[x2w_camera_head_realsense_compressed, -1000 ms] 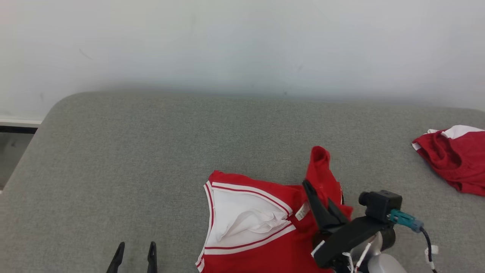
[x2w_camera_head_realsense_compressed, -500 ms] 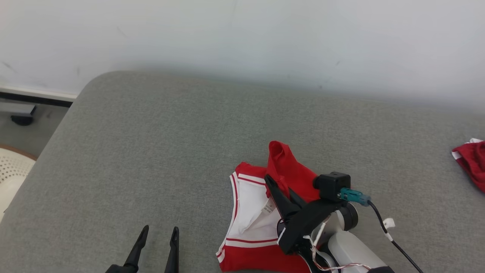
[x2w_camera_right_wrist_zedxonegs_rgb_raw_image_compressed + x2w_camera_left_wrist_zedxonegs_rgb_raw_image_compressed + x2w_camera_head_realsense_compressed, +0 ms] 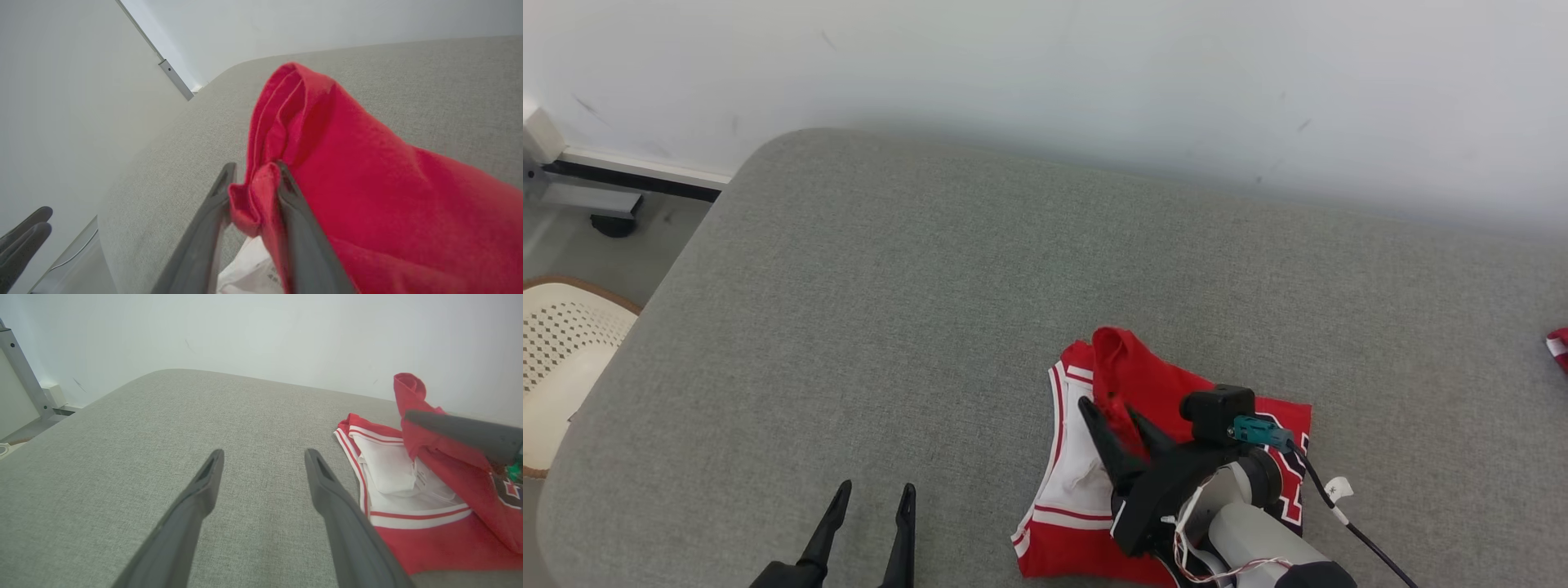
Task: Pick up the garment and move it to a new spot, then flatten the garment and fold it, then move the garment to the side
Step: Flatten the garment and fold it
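The garment (image 3: 1152, 380) is a red jersey with white trim, lying on the grey padded surface (image 3: 931, 286) at the lower middle of the head view. Its white inside (image 3: 388, 473) shows on the left. A red flap (image 3: 367, 163) is lifted over it. My right gripper (image 3: 1111, 408) holds a thick fold of that flap (image 3: 261, 192) between its fingers, jaws only slightly parted around the cloth. My left gripper (image 3: 876, 487) stands open and holds nothing, above bare surface to the garment's left (image 3: 264, 452).
A second piece of red cloth (image 3: 1558, 347) peeks in at the right edge. A pale perforated chair (image 3: 564, 351) stands off the surface's left end, with a metal frame (image 3: 588, 200) by the wall. A white wall runs along the far edge.
The head camera has swung left. My right gripper has carried the red flap leftward over the garment's white inside, covering more of it. The left gripper has kept its open pose.
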Controlling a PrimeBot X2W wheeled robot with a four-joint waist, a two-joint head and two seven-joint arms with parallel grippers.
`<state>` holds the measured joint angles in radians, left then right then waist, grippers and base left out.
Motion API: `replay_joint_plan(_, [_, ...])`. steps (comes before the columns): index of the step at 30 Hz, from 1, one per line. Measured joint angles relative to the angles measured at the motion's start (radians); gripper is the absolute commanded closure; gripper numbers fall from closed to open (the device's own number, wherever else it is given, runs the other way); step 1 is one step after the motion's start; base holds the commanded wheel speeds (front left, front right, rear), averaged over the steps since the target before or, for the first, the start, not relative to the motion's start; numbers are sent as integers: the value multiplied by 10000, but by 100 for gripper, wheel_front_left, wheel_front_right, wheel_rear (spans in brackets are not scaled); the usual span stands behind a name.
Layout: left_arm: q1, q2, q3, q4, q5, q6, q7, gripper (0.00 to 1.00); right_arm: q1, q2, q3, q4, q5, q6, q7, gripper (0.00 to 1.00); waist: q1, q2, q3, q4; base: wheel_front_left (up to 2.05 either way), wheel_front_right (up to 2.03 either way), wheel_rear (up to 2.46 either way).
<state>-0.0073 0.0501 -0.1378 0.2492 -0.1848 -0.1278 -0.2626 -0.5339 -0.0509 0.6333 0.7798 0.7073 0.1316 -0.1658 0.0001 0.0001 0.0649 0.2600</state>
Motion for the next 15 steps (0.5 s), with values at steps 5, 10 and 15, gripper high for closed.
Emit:
replay_joint_plan(5, [-8, 0, 150, 29, 2, 0, 0, 0, -340, 0, 303, 12, 380, 0, -545, 0, 0, 0, -61, -151, 0, 0, 0])
replay_joint_plan(10, [48, 0, 320, 33, 117, -4, 0, 0, -621, -65, 17, -330, -79, 0, -905, 0, -1, -1, -212, -352, 0, 0, 0])
replay_joint_plan(15, [126, -2, 548, -155, 236, -13, 0, 0, -360, -809, -1231, -1375, -715, 0, -959, 0, -1, 0, -329, -599, 0, 0, 0])
